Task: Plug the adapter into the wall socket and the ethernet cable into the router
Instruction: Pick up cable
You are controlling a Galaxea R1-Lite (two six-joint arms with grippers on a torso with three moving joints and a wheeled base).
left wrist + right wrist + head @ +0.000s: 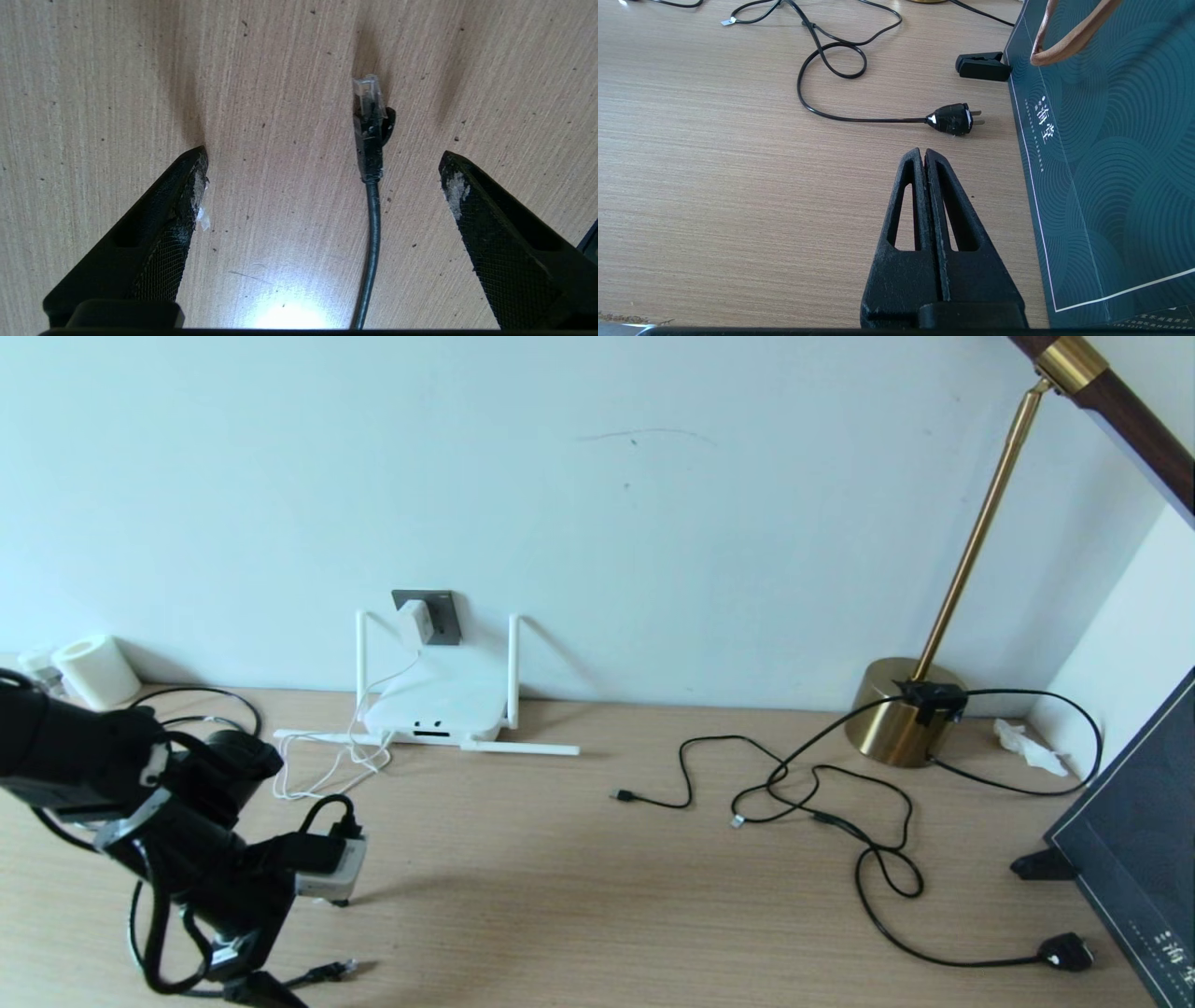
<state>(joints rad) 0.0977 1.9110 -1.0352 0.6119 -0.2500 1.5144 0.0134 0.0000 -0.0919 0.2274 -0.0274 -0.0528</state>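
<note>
A: Nearest first?
B: Left claw [322, 172] low over the counter [117, 70], spread to the full, holding nothing. Ethernet cable [371, 154] lying flat between the two fingers, clear-tipped connector pointing away, touching neither finger.
A: So not yet picked up?
B: Not yet. Poised for the grasp, by the look of it.
A: And the other arm?
B: Right claw [924, 156] parked over the counter's right side, pinched fully together, empty, just short of a black two-pin plug [952, 120] and beside a dark teal bag [1111, 163].
A: Farther back?
B: Router [434, 707] flat on the counter against the wall, two antennas up, two lying down, ports facing forward. Nothing seen in those ports, though hard to be sure from here.
A: And at the wall?
B: Adapter [414, 622] seated in the wall socket [441, 613], white cord trailing down beside the router. First half done, apparently. Left to do: grip the ethernet cable, carry it to the router, push the connector home
</note>
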